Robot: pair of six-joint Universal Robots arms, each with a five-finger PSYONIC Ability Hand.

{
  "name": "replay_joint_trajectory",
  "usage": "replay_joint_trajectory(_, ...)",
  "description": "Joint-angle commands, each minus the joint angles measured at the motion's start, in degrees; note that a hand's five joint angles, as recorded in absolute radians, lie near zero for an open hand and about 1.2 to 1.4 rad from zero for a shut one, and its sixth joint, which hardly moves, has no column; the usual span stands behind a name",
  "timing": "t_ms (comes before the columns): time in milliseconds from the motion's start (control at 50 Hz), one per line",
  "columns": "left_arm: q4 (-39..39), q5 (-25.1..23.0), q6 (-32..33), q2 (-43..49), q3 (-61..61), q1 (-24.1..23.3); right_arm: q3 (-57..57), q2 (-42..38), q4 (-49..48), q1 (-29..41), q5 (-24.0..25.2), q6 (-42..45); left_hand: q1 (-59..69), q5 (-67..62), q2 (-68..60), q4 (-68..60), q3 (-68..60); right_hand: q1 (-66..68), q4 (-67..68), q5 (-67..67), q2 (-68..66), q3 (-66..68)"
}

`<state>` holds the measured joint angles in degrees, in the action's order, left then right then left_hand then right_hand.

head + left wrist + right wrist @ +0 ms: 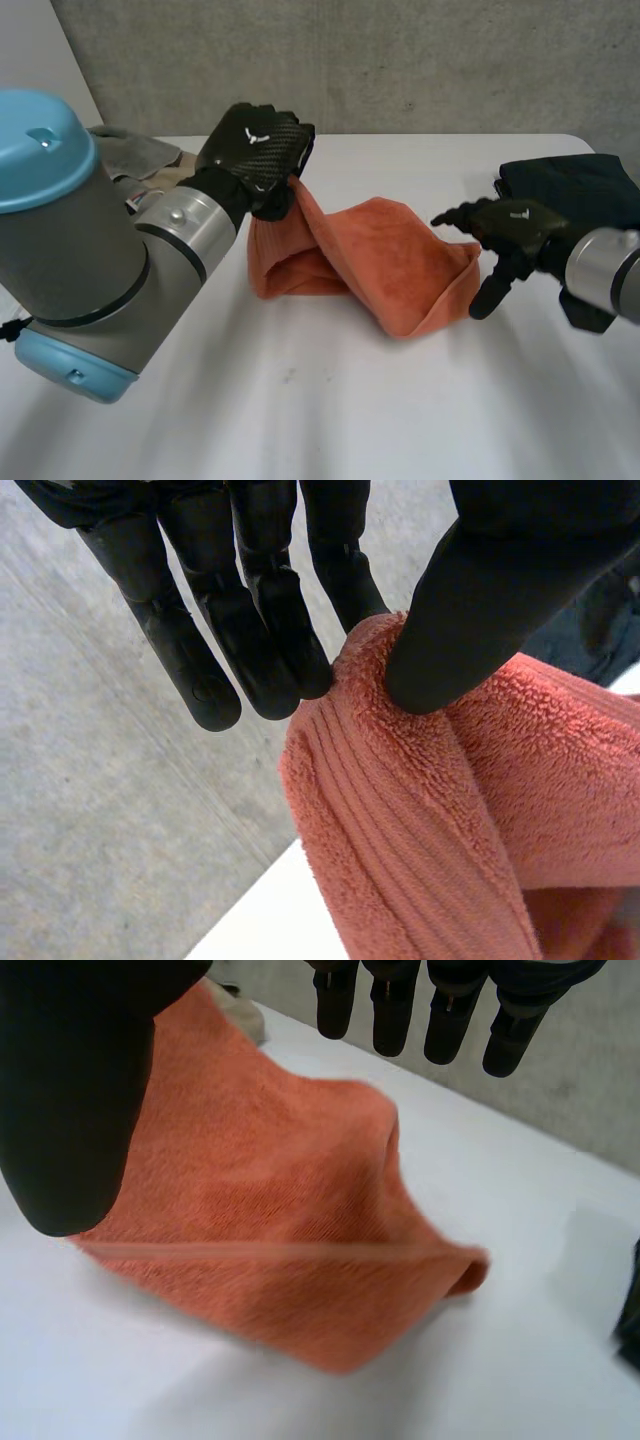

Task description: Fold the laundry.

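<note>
Left hand point(255, 150) pinched an edge of the orange towel point(390, 260) clear of the table point(320, 420), seemingly to fold it over, while the right hand point(505, 225) hovered slack and empty.

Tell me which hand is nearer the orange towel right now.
Left. The left hand pinches a raised corner of the orange towel. The right hand hangs open beside the towel's opposite folded end, apparently not touching it.
</note>
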<state>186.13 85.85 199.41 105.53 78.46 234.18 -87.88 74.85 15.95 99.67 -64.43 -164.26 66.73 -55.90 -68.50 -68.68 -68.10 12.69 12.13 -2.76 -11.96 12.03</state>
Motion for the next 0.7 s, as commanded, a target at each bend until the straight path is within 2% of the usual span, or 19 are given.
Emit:
replay_joint_trajectory(20, -0.2, 1.2, -0.1, -2.5, -3.0, -0.2, -14.1, 1.9, -14.4, 0.7, -3.2, -9.6, 13.3, -14.1, -11.5, -11.3, -11.9, -2.7, -2.1, 2.8, 2.0, -2.0)
replay_joint_trajectory(120, -0.4, 3.1, -0.1, -4.0, -4.7, -1.2, -17.7, 1.0, -24.1, 0.8, -6.1, -9.8, 13.3, -14.1, -11.5, -11.3, -11.9, -2.7, -2.1, 2.8, 2.0, -2.0)
replay_joint_trajectory(160, -0.3, 3.2, -0.1, -5.0, -5.0, -2.1, -17.0, -1.8, -29.3, 1.5, -7.5, -9.1, 13.3, -14.1, -11.5, -11.3, -11.9, -2.7, -2.1, 2.8, 2.0, -2.0)
replay_joint_trajectory(220, -0.3, 3.3, -0.1, -6.1, -5.0, -2.7, -14.1, -5.9, -32.4, 3.1, -8.6, -7.6, 13.3, -14.1, -11.5, -11.3, -11.9, -2.7, -2.1, 2.8, 2.0, -2.0)
replay_joint_trajectory(280, -0.5, 3.4, -0.1, -7.4, -4.7, -2.7, -9.4, -10.0, -33.0, 4.1, -9.3, -4.6, 13.3, -14.1, -11.5, -11.3, -11.9, 3.6, 4.1, -3.5, -4.3, 4.2)
replay_joint_trajectory(360, -0.6, 3.4, 0.0, -9.1, -3.8, -2.7, -5.5, -12.7, -31.6, 4.0, -8.6, -0.9, 13.3, -14.1, -11.5, -11.3, -11.9, 46.4, 47.0, -46.3, -47.1, 47.1)
replay_joint_trajectory(380, -0.6, 3.4, -0.1, -9.3, -3.8, -2.7, -4.2, -13.2, -30.6, 3.9, -8.5, 0.9, 13.3, -14.1, -11.5, -11.3, -11.9, 67.1, 67.7, -67.0, -67.8, 67.8)
replay_joint_trajectory(520, -0.9, 3.7, 0.3, -11.0, -2.5, -1.5, -1.5, -12.2, -24.9, 3.0, -8.9, 12.3, 13.3, -14.1, -11.5, -11.3, -11.9, 67.3, 67.9, -67.2, -68.0, 68.0)
replay_joint_trajectory(600, -1.6, 5.2, 3.7, -11.8, -0.8, 3.0, 1.4, -3.5, -23.0, -1.5, -8.8, 16.7, 13.3, -14.1, -11.5, -11.3, -11.9, 67.3, 67.9, -67.2, -68.0, 68.0)
replay_joint_trajectory(620, -1.7, 5.4, 4.7, -12.0, -0.3, 4.0, 2.3, 0.6, -20.8, -3.4, -8.5, 18.0, 13.3, -14.1, -11.5, -11.3, -11.9, 67.3, 67.9, -67.2, -68.0, 68.0)
replay_joint_trajectory(700, -1.7, 5.3, 8.4, -12.5, 2.6, 7.9, 7.3, 7.3, -12.3, -5.1, -6.4, 19.2, 13.3, -14.1, -11.5, -11.3, -11.9, 67.3, 67.9, -67.2, -68.0, 68.0)
